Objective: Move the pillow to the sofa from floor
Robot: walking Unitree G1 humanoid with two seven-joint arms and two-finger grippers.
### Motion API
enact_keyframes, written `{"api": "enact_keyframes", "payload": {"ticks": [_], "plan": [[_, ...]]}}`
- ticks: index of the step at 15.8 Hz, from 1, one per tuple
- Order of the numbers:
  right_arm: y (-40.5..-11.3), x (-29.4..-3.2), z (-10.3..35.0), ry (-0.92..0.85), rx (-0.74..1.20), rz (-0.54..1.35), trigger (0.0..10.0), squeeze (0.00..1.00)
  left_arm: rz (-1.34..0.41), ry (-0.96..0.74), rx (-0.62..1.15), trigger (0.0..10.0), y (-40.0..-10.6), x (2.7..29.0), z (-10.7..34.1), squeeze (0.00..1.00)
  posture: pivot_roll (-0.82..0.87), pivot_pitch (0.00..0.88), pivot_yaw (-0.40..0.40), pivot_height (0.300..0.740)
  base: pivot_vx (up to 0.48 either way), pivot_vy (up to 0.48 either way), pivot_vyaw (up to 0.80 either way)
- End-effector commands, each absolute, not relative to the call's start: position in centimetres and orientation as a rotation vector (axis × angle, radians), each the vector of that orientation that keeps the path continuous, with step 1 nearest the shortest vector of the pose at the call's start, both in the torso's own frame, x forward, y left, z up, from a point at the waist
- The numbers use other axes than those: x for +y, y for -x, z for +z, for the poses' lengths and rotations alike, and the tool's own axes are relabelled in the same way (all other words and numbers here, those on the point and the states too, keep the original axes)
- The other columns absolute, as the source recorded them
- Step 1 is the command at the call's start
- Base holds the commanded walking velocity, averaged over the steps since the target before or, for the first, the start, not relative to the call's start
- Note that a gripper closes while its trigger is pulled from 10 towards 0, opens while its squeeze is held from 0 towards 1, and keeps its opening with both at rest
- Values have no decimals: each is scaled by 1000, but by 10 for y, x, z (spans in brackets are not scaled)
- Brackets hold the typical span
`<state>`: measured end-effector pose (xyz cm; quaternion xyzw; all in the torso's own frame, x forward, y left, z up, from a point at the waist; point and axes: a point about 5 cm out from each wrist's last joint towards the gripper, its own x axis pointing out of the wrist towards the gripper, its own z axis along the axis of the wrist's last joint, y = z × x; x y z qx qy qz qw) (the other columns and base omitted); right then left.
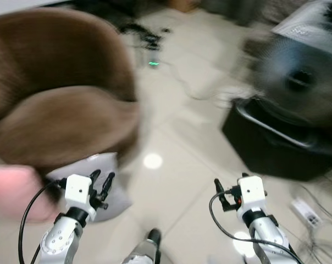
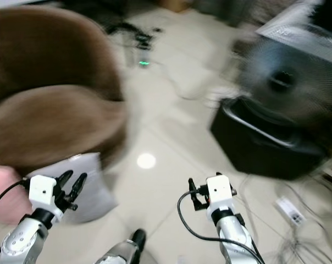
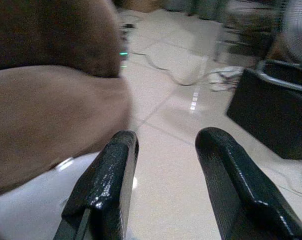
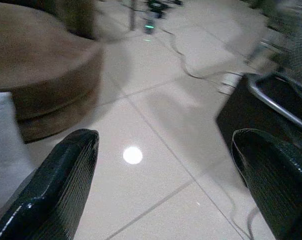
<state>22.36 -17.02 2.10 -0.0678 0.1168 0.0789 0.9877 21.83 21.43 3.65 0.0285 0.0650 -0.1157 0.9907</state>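
No readable text, labels or numbers anywhere; views perhaps too motion-blurred.

So the pillow (image 1: 103, 187) is a pale grey-white one, sitting on the glossy cream tile floor (image 1: 171, 181) and leaning right up against the base of the sofa (image 1: 56, 93). Its upper part rests against the outside of the sofa's rounded front. The sofa is brown, soft looking and curvy, with a fat seat cushion and a taller back behind it. Everything's pretty blurry, so I can't make out the pillow's exact shape or any pattern on it.
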Motion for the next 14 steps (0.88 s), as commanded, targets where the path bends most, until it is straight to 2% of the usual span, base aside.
{"api": "enact_keyframes", "payload": {"ticks": [1, 7, 14], "plan": [[-224, -173, 19, 145, 242, 147, 10000, 267, -245, -69, 136, 10000, -216, 215, 35, 0, 67, 119, -59, 740, 0, 0, 763], [-229, -186, 24, 185, 230, 123, 10000, 337, -259, -65, 109, 10000, -217, 207, 36, 0, 48, 201, -44, 740, 0, 0, 791], [-228, -186, 23, 158, 242, 103, 10000, 341, -270, -60, 119, 10000, -217, 206, 35, 0, 44, 211, -42, 740, 0, 0, 790]]}}
